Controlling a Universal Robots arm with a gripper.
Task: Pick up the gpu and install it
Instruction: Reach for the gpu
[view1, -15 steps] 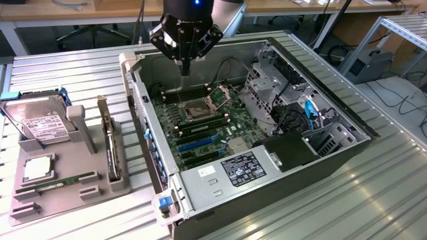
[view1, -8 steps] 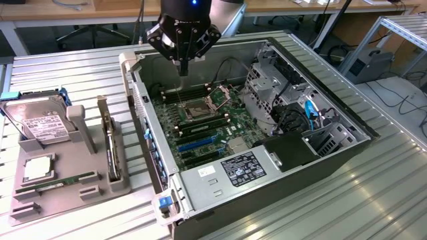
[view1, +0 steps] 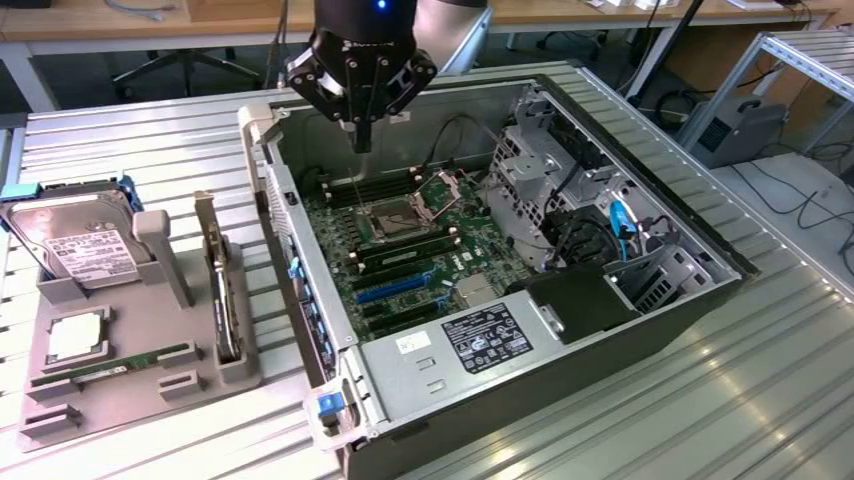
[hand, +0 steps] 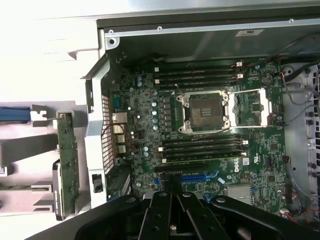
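We find the gpu (view1: 222, 290) standing on edge in the grey rack (view1: 120, 400), just beside the open computer case (view1: 627, 350). Gripper (view1: 360, 135) pinched closed, empty, hanging over the motherboard (view1: 441, 250), well apart from the gpu.

Blk fingers (view1: 360, 135), screwed links (hand: 161, 216), blue LED (view1: 379, 5)

You'll find the gpu (view1: 223, 295) standing upright on its long edge in a slot of the grey holder (view1: 127, 400), just beside the open case's (view1: 276, 190) outer wall. Its board is dark green and thin, seen nearly edge-on. The silver bracket seems to be at its far end.
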